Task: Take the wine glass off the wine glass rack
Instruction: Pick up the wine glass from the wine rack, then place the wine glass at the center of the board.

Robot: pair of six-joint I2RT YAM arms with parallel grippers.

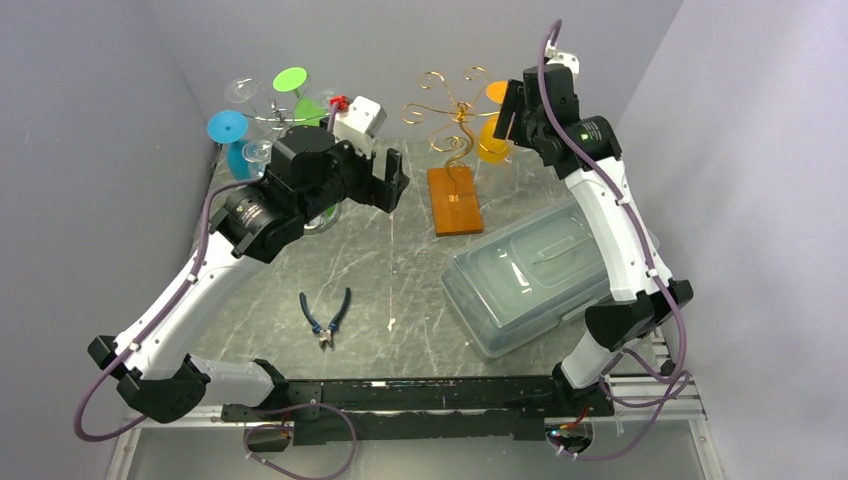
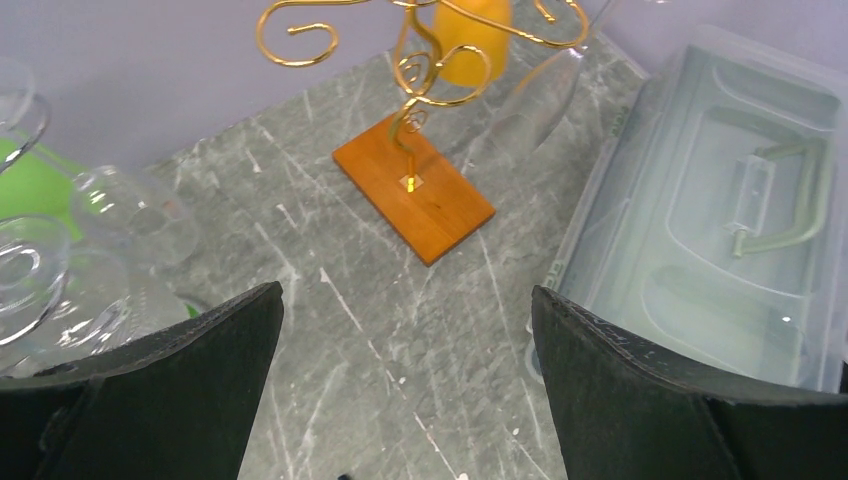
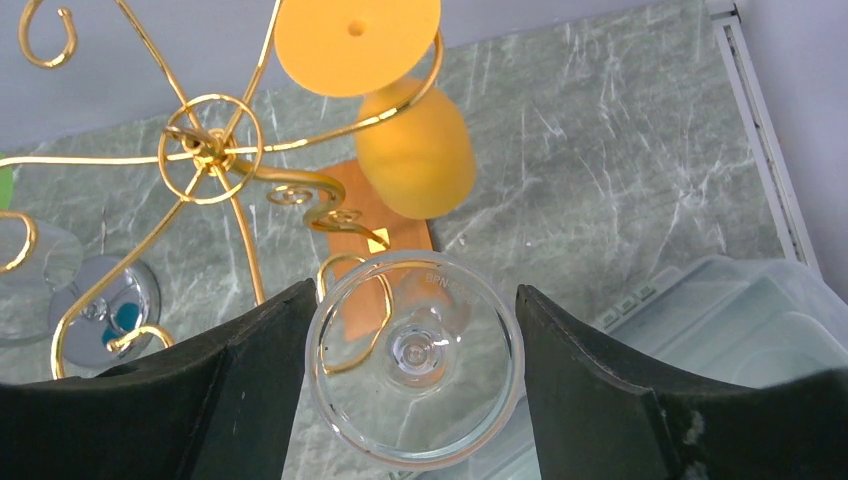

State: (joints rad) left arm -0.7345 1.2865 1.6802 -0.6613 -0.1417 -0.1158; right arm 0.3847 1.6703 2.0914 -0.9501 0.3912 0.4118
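Observation:
The gold wire wine glass rack (image 1: 455,110) stands on a wooden base (image 1: 455,200) at the back middle. An orange wine glass (image 3: 415,150) hangs upside down from one arm. Beside it hangs a clear wine glass (image 3: 415,360), its round foot facing the right wrist camera. My right gripper (image 3: 415,290) is shut on that foot, both fingers against its rim; a gold hook shows through the glass. In the top view the right gripper (image 1: 505,122) is high at the rack's right side. My left gripper (image 2: 405,330) hangs open and empty over the table, left of the rack.
A clear lidded plastic box (image 1: 530,275) lies at the right under the right arm. Blue-handled pliers (image 1: 325,318) lie near the front middle. A cluster of glasses, one blue (image 1: 228,130), one green (image 1: 292,85) and some clear, stands at the back left behind the left arm.

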